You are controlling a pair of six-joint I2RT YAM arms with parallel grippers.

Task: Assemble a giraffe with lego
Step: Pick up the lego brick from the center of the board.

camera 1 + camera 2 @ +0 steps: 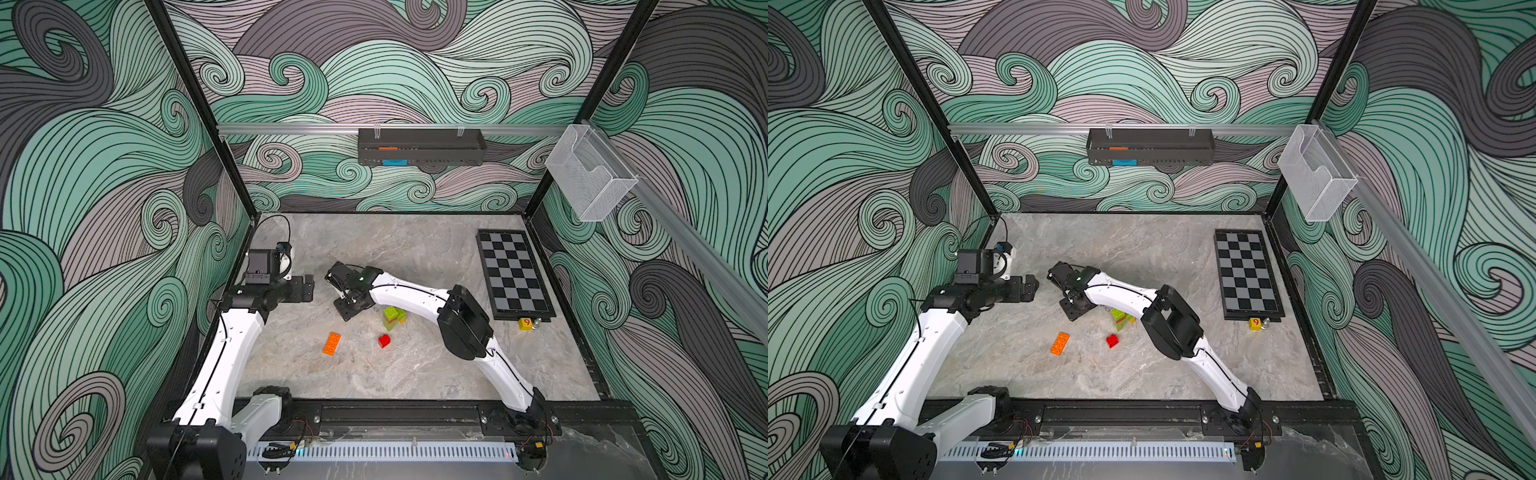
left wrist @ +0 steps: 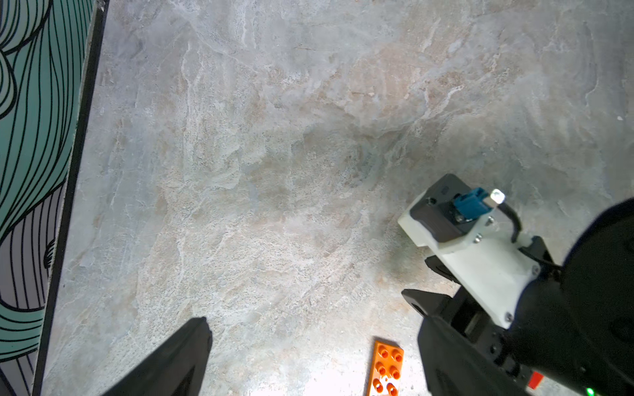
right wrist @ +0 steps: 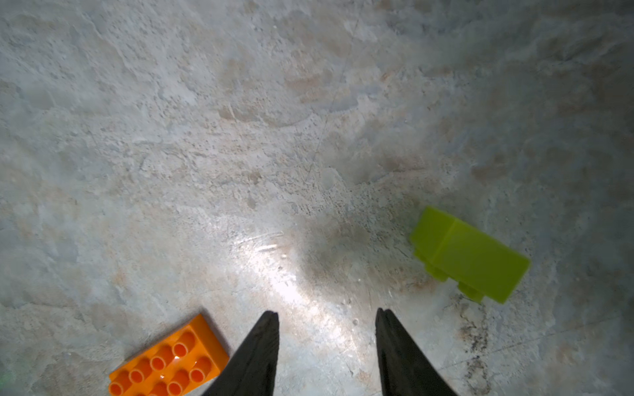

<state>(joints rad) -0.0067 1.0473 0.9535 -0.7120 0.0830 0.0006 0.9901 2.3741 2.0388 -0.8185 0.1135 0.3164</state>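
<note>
The lego lies loose on the marble table, and no giraffe figure is in view. A short stack of lime green bricks [image 1: 392, 316] [image 1: 1120, 318] with yellow at its side stands by the right forearm. It also shows as a lime block [image 3: 470, 253]. A red brick [image 1: 384, 340] [image 1: 1112, 340] and a long orange brick [image 1: 331, 343] [image 1: 1060, 343] [image 2: 386, 367] [image 3: 168, 363] lie nearer the front. My right gripper [image 1: 346, 309] [image 3: 326, 312] points down over bare table between the orange brick and the lime stack, open and empty. My left gripper [image 1: 308, 286] [image 2: 314, 322] hovers wide open, empty, left of the right wrist.
A chequered board [image 1: 513, 274] lies at the right edge, with a yellow numbered cube [image 1: 525, 323] at its front corner. A black tray [image 1: 422, 145] hangs on the back rail and a wire basket [image 1: 590, 174] on the right rail. Patterned walls close in three sides.
</note>
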